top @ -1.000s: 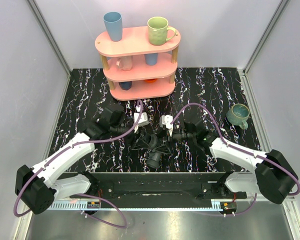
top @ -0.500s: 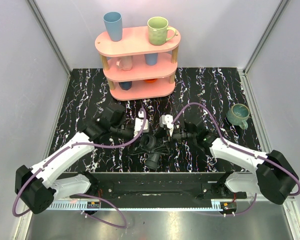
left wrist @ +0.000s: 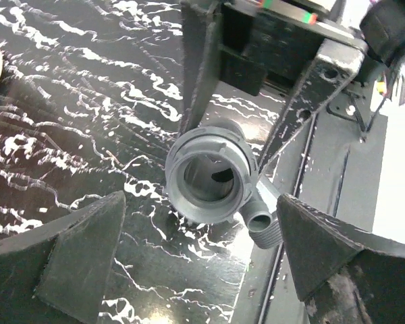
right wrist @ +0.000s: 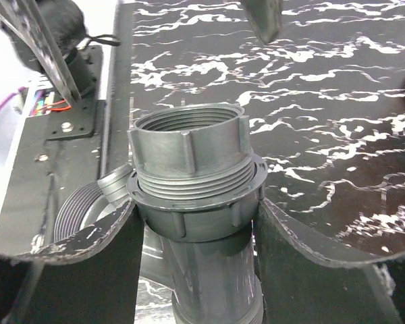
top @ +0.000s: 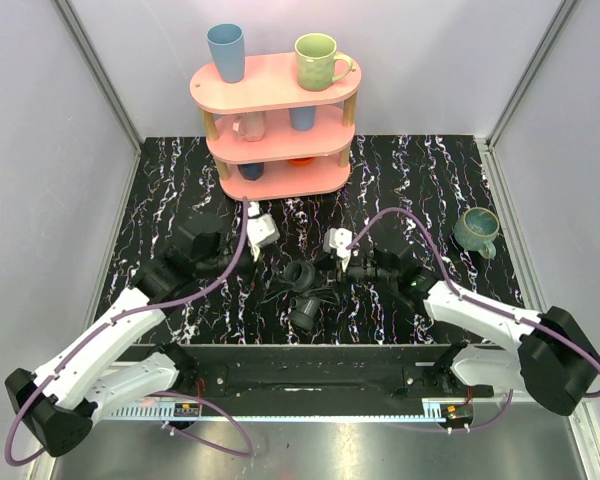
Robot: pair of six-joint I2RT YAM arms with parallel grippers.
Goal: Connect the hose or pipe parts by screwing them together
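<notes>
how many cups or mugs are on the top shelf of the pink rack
2: a blue cup at the left end and a green mug at the right end of the top shelf; none looks hidden there.

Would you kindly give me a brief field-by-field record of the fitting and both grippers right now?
Pipe fitting: dark, T-shaped, threaded collar
Right gripper: shut on the pipe fitting, at its collar
Left gripper: open, clear of the fitting, facing its round mouth
Elsewhere: pink shelf; teal mug
</notes>
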